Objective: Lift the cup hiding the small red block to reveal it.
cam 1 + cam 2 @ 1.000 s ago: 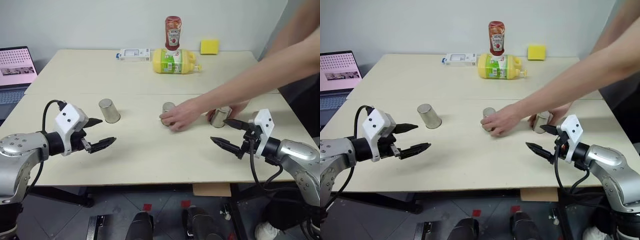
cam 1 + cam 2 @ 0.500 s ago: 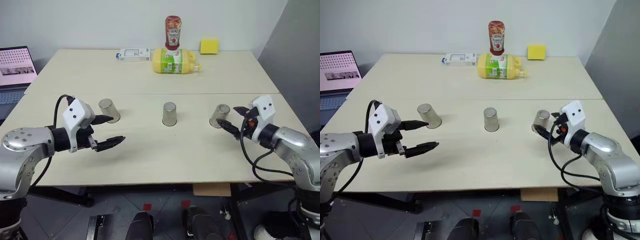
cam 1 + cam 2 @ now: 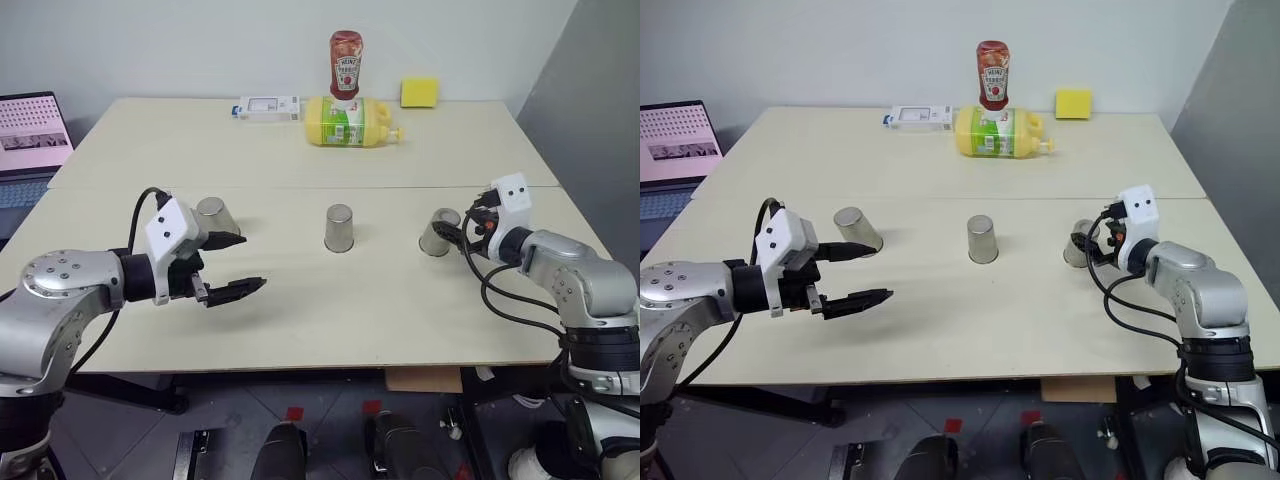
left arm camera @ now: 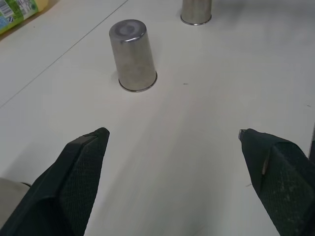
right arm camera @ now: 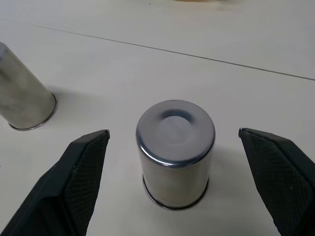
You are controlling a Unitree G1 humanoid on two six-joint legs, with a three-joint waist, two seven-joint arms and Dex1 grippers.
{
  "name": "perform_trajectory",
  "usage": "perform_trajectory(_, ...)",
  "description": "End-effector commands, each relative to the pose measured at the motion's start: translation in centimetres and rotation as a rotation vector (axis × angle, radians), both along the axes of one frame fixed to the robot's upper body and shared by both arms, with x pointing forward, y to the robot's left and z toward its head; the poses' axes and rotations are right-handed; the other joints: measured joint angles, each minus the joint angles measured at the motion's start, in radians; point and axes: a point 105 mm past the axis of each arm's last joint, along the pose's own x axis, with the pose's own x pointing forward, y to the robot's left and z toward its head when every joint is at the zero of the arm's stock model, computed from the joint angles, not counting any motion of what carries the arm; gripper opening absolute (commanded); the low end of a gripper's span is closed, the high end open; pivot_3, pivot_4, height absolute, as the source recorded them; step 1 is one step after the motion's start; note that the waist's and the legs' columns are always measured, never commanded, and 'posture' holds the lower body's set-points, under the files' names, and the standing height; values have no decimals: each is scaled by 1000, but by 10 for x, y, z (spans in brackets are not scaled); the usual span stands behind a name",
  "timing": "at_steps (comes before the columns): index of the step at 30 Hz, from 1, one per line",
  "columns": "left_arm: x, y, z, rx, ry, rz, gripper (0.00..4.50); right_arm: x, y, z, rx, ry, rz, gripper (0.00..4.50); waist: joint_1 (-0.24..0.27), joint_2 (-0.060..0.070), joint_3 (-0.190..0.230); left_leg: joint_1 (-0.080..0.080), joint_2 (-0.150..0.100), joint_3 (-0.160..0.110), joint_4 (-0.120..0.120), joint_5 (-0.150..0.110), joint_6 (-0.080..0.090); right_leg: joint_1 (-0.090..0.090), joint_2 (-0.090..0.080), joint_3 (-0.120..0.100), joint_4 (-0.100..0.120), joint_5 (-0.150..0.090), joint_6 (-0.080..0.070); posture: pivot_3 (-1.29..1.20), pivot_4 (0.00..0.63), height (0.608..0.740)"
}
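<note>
Right gripper [image 5: 173, 135] is sitting spread wide just before the right-hand metal cup [image 3: 438, 231], fingers flanking it, not touching. Left gripper [image 3: 238, 264] is hovering released beside the left cup [image 3: 216, 217]. Middle cup [image 3: 339, 227] is standing upside down on the table [image 3: 330, 310].

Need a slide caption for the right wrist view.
Open right gripper lined up on an upturned metal cup, fingers apart on either side; a second cup stands beside it.

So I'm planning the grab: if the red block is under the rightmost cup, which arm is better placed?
Right. The right gripper stands open with the rightmost cup between its fingers; the left gripper hovers open near the left cup.
</note>
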Motion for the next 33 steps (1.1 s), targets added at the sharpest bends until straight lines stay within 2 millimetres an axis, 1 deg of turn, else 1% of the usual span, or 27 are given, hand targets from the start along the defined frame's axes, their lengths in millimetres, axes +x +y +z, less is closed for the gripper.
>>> perform_trajectory(1,-1,-3,6,0,-38,-7,4500,13,0,11,-6,-69,-28,4465,0,0,0,0,0,0,0,0,0,0,0,0,0,0,0,0,150,740)
perform_trajectory(6,1,-3,6,-2,-40,-1,4500,23,6,5,7,-63,-21,4465,-1,0,0,0,0,0,0,0,0,0,0,0,0,0,0,0,150,740)
perform_trajectory(9,1,-3,6,-3,-41,1,4500,29,6,2,20,-53,-31,4465,-2,0,0,0,0,0,0,0,0,0,0,0,0,0,0,0,150,740)
perform_trajectory(12,1,-4,6,-4,-43,2,4500,33,3,-1,4,-45,-47,3963,-3,0,0,0,0,0,0,0,0,0,0,0,0,0,0,0,150,740)
perform_trajectory(15,1,-4,5,-6,-44,2,4500,34,3,0,1,-55,-49,3117,-4,0,0,0,0,0,0,0,0,0,0,0,0,0,0,0,150,740)
perform_trajectory(17,1,-5,5,-10,-45,3,4500,34,5,3,8,-65,-43,2683,-3,0,0,0,0,0,0,0,0,0,0,0,0,0,0,0,150,740)
perform_trajectory(21,1,-6,4,-14,-45,0,4500,30,9,12,24,-89,-27,2640,-4,0,0,0,0,0,0,0,0,0,0,0,0,0,0,0,150,740)
perform_trajectory(23,0,-7,4,-16,-43,-4,4500,26,10,27,51,-127,-27,2640,-5,0,0,0,0,0,0,0,0,0,0,0,0,0,0,0,150,740)
perform_trajectory(25,0,-8,4,-17,-42,-10,4500,22,5,45,68,-175,-48,2640,-5,1,0,-1,0,0,0,0,0,0,0,0,0,0,0,0,150,740)
perform_trajectory(27,0,-11,6,-24,-44,-24,4500,16,-11,60,62,-207,-102,2640,-4,1,0,-1,0,0,0,0,0,-1,0,0,0,0,0,0,150,740)
perform_trajectory(28,0,-13,7,-28,-46,-30,4500,13,-17,63,57,-211,-124,2640,-2,1,0,-1,0,0,0,0,0,-1,0,0,0,0,0,0,150,740)
perform_trajectory(30,0,-18,7,-37,-43,-58,4500,8,-32,63,7,-197,-170,2640,3,1,0,-2,0,-1,0,0,0,-1,0,0,0,0,0,0,150,740)
perform_trajectory(32,0,-25,8,-44,-45,-87,4500,5,-48,53,-18,-146,-235,2640,4,1,0,-2,-1,-1,0,0,0,-1,0,-1,-1,0,0,0,150,740)
perform_trajectory(33,1,-28,9,-47,-46,-94,4500,5,-53,49,-24,-128,-257,2640,5,0,0,-2,-1,-1,0,0,0,0,0,-1,-1,0,0,0,150,740)
